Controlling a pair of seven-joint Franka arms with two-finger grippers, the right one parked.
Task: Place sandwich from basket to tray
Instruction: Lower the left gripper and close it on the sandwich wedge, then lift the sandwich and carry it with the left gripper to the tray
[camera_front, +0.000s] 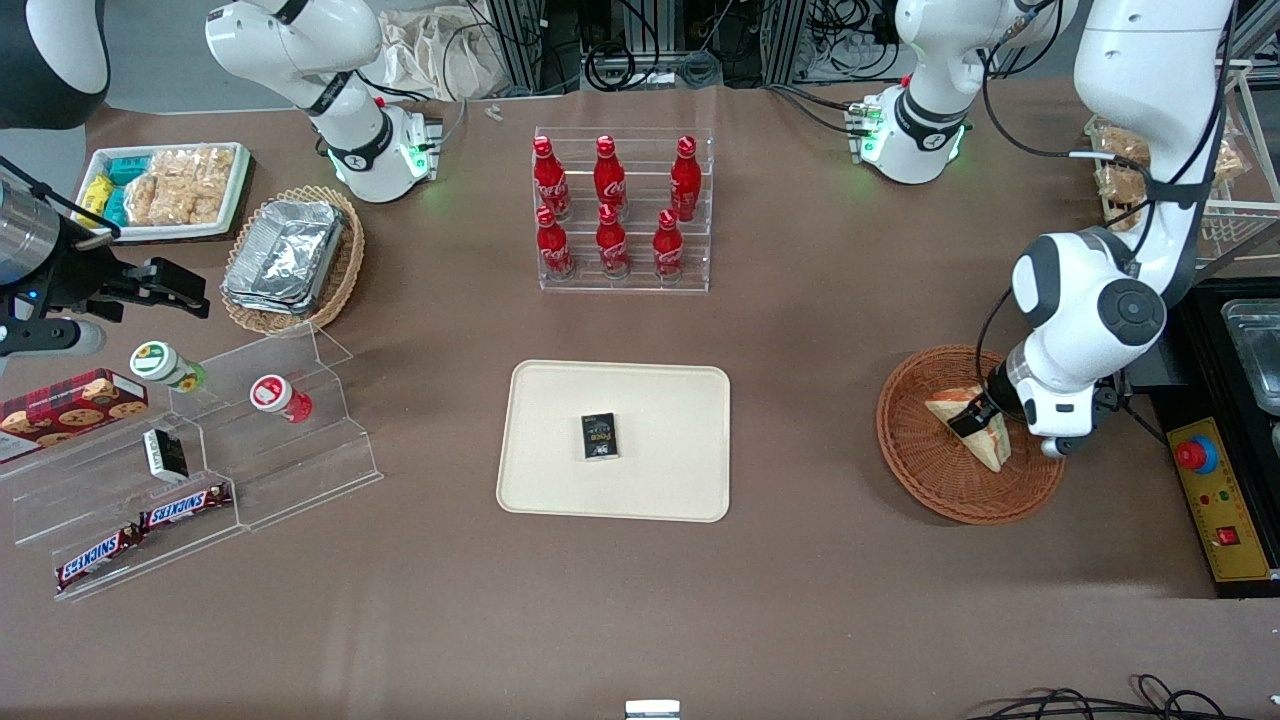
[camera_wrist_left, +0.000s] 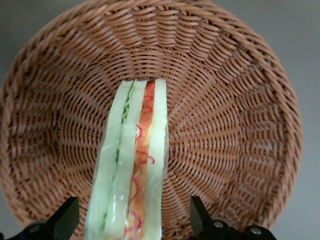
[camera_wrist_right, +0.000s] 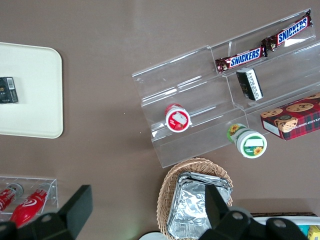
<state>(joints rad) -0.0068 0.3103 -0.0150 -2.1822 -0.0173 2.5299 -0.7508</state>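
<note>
Two tool (camera_wrist_left: 132, 220) fingers (camera_wrist_left: 65, 217) flank the sandwich (camera_wrist_left: 132, 170), wrist-view only.

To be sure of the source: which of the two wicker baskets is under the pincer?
The reddish-brown basket holding the sandwich; the open pincer straddles it. The tan basket holds foil containers.

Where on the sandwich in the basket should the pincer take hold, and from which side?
Judging by its pose, across the two bread faces, from above. The sandwich stands on edge in the basket, layered edge up. The pincer already straddles it, fingers open, one beside each face.
</note>
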